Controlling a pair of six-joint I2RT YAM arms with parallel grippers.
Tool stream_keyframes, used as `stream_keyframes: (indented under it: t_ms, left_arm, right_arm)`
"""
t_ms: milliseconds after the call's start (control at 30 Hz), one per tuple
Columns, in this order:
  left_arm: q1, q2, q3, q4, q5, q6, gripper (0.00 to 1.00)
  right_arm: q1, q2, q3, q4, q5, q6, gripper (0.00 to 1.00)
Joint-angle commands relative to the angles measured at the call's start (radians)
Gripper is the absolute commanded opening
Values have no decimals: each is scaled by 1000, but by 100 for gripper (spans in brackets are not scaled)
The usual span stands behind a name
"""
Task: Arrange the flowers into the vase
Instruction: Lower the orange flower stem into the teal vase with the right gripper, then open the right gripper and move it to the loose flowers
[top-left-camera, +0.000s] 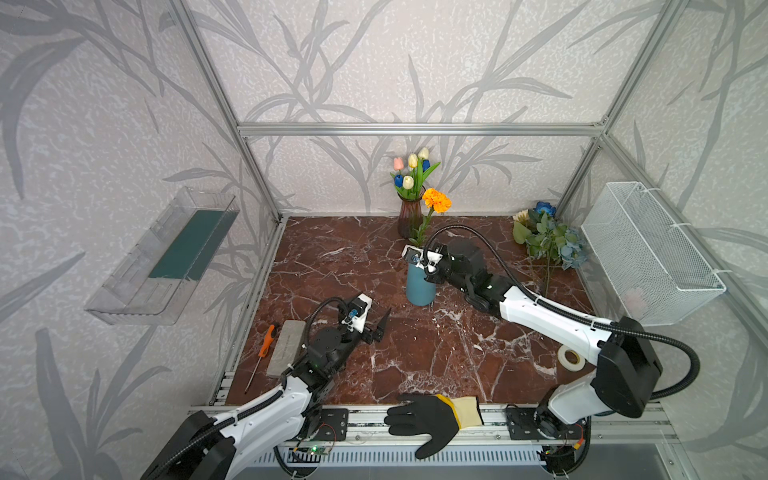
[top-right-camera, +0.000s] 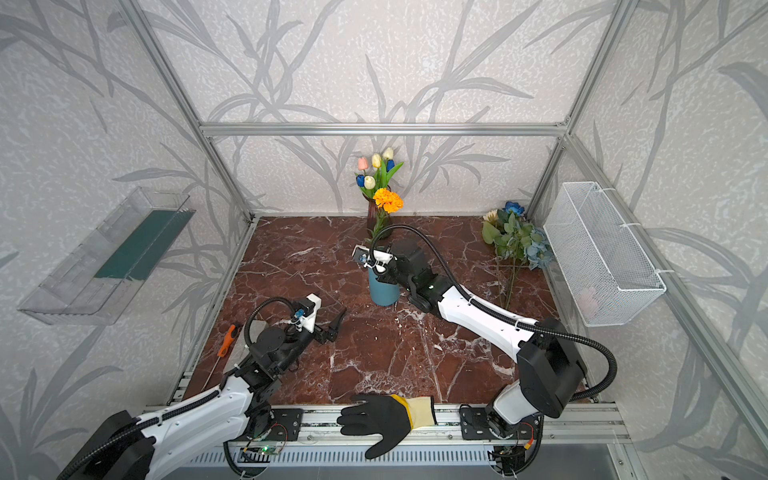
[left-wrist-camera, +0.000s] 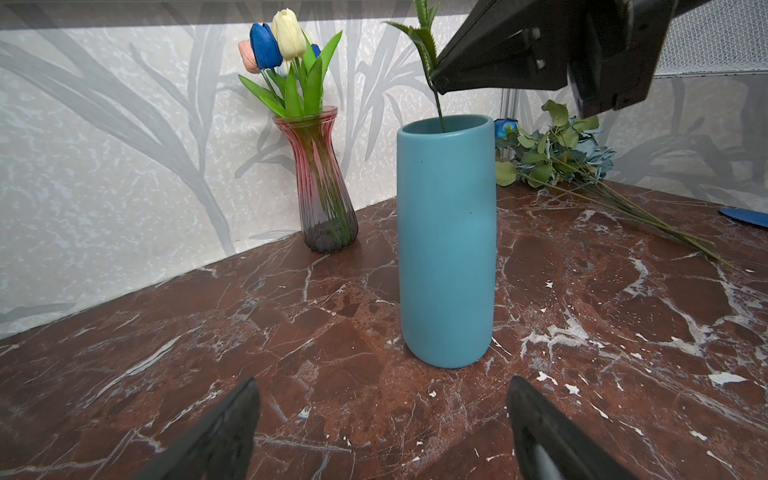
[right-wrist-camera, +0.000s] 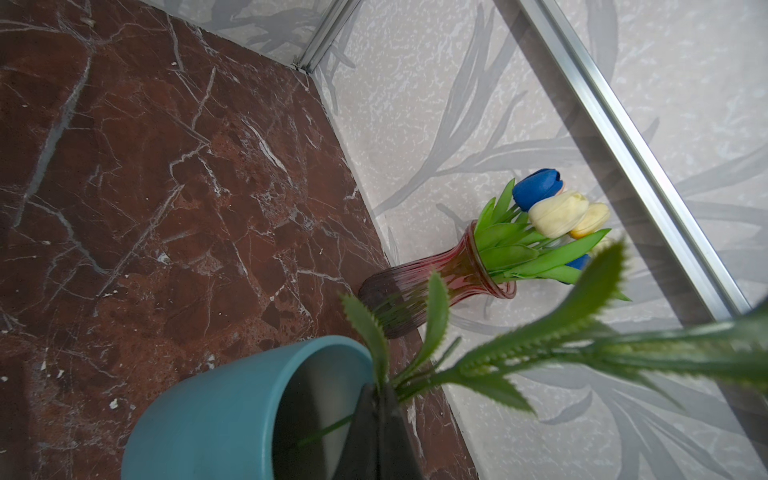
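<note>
Right jaws pinch marigold stem (left-wrist-camera: 437, 104) above vase (left-wrist-camera: 446, 241).

This is a robotics lab test cell. An aluminium-profile frame (top-left-camera: 419, 129) with leaf-print wallpaper panels (top-left-camera: 104, 124) boxes in a marble-patterned bench (top-left-camera: 415, 353). The left arm (top-left-camera: 266, 411) and right arm (top-left-camera: 548, 320) bolt to a slotted rail (top-left-camera: 368, 430) at the bottom edge, beside a bare circuit board (top-left-camera: 313, 449). A screwdriver (top-left-camera: 266, 336), tape roll (top-left-camera: 570, 357) and work glove (top-left-camera: 424, 419) lie about.
</note>
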Motion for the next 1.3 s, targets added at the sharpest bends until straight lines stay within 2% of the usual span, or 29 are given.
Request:
stream_keyframes:
  t_ms: [0, 267, 367, 533, 700, 833, 1033, 1133, 1200, 1267]
  left_arm:
    - [-2, 2, 26, 5, -1, 13, 92]
    - [-3, -12, 23, -6, 19, -2, 92]
    - [-3, -27, 22, -16, 6, -1, 92]
    - [-3, -27, 21, -15, 5, -3, 92]
    - [-3, -22, 23, -16, 7, 2, 92]
    - [-3, -28, 22, -18, 4, 5, 92]
    - [-3, -32, 20, -18, 12, 3, 92]
    - [-3, -38, 19, -18, 13, 5, 92]
    - [-4, -38, 20, -19, 31, 5, 92]
    - [-3, -17, 29, -22, 69, 6, 92]
  right_arm:
    - [9, -1, -6, 30, 22, -3, 8]
    - [15, 2, 7, 12, 54, -18, 20]
    - [18, 0, -3, 22, 69, -15, 21]
    - [19, -36, -45, 46, 77, -5, 35]
    - [19, -79, -58, 35, 67, -7, 40]
    - [24, -143, -89, 46, 58, -1, 48]
    - [17, -300, -198, 153, 32, 68, 52]
    - [-52, -361, -242, 206, 24, 181, 52]
    - [-178, -368, -218, 149, -1, 353, 53]
    - [-338, -329, -136, -9, -7, 565, 53]
